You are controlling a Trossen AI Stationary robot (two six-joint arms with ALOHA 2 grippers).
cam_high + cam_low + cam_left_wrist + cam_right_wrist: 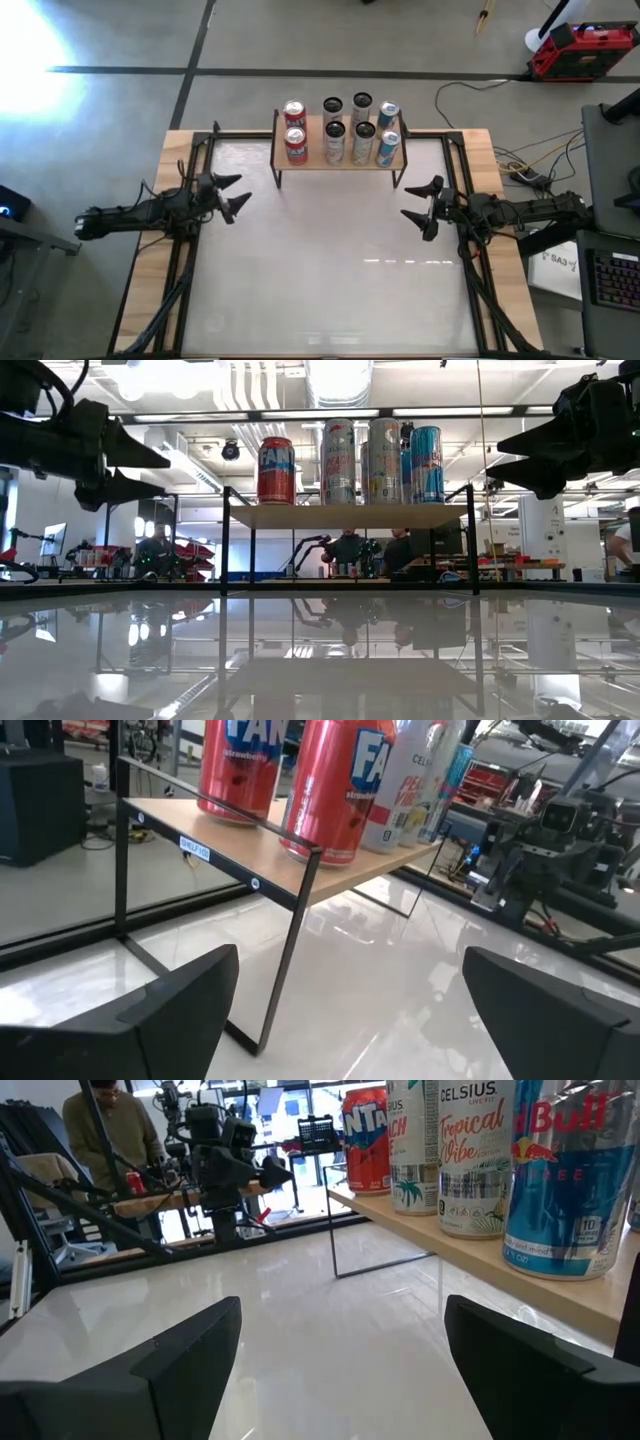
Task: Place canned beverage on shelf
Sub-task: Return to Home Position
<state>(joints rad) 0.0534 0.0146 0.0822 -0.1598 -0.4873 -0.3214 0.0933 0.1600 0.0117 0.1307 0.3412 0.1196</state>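
The shelf, a tan wooden top on thin black legs, stands at the table's far middle. Several cans stand upright on it: two red ones at its left end, white ones in the middle, blue ones at its right end. My left gripper hovers open at the table's left side, pointing level toward the middle, with nothing between its fingers. My right gripper hovers open at the table's right side, also with nothing in it. In the left wrist view the red cans stand near the shelf's corner.
The glossy white table top lies between the two arms, framed by black rails and wooden borders. In the right wrist view a person stands beyond the table. A red tool case and cables lie on the floor at the far right.
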